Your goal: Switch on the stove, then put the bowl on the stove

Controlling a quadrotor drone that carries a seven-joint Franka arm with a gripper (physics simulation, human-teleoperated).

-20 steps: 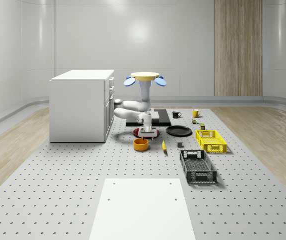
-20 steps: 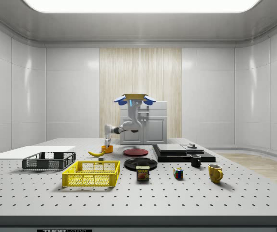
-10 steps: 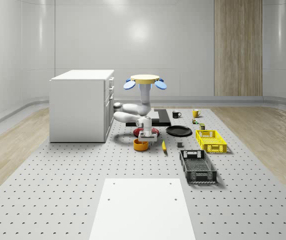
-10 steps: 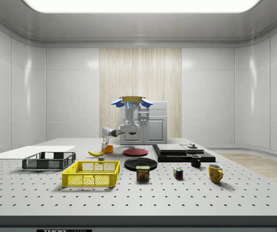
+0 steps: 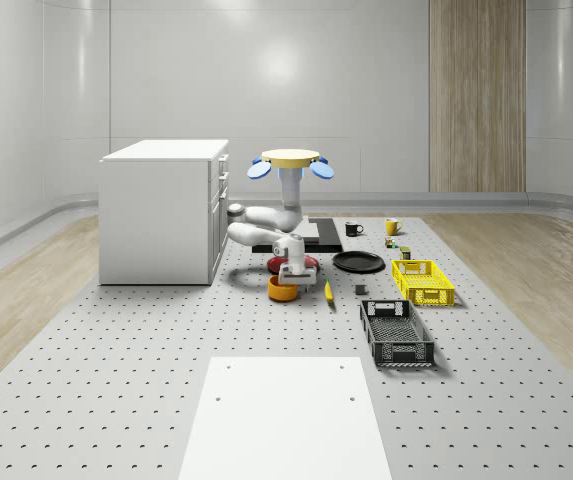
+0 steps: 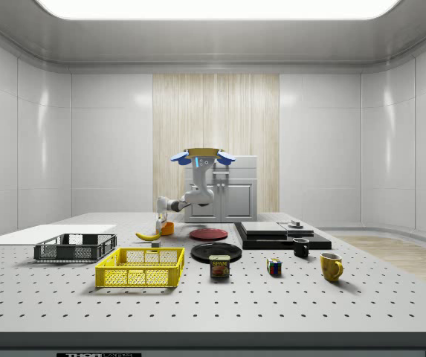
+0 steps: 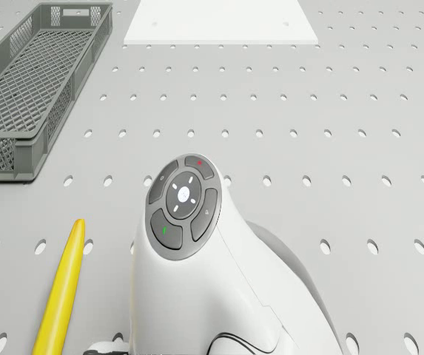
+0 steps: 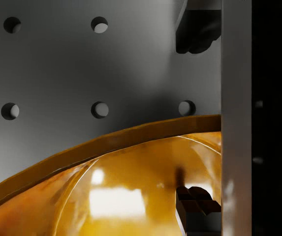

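Note:
The orange bowl [image 5: 282,291] [image 6: 167,229] stands on the perforated table, in front of the red plate. My drone [image 5: 291,160] [image 6: 201,156] hovers above the table between the bowl and the black stove [image 5: 316,233] [image 6: 279,235]. The arm reaches down so that the gripper [image 5: 289,276] [image 6: 160,223] sits at the bowl's rim. In the wrist view the gripper [image 8: 198,120] is open and straddles the rim of the bowl [image 8: 131,196]: one fingertip [image 8: 195,32] is outside over the table, the other fingertip [image 8: 197,206] is inside the bowl.
A banana [image 5: 328,291] [image 7: 60,292] lies beside the bowl. A red plate [image 5: 306,263], a black plate [image 5: 358,262], a yellow crate [image 5: 423,281] and a grey crate [image 5: 396,333] [image 7: 27,81] stand nearby. A white cabinet [image 5: 164,210] is at the whole-scene view's left. A white sheet [image 5: 284,415] lies near the front.
The gripper has come down from above the bowl onto the bowl's rim. The drone has shifted slightly toward the side view's left.

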